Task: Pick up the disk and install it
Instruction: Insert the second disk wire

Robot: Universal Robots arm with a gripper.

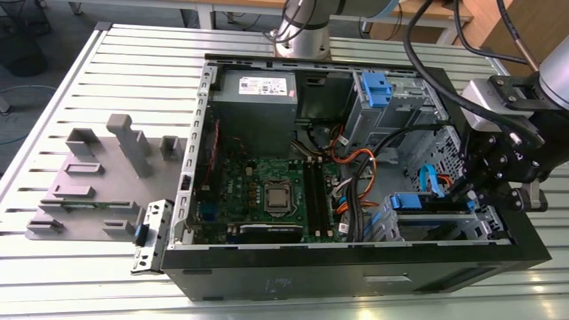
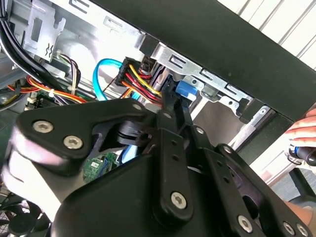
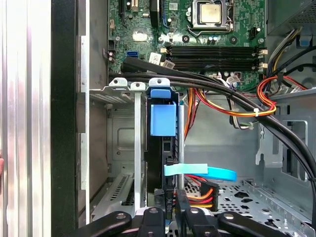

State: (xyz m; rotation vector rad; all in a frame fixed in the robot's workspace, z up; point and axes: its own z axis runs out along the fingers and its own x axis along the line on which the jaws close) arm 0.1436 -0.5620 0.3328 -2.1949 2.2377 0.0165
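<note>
The disk (image 3: 162, 118) stands on edge in its bay, directly ahead of the pincer (image 3: 168, 210) — fingers clamped on its rear edge.

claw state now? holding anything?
Claw: closed on the disk, which stands on edge in the lower bay.

Bright even light, blurred close foreground.
</note>
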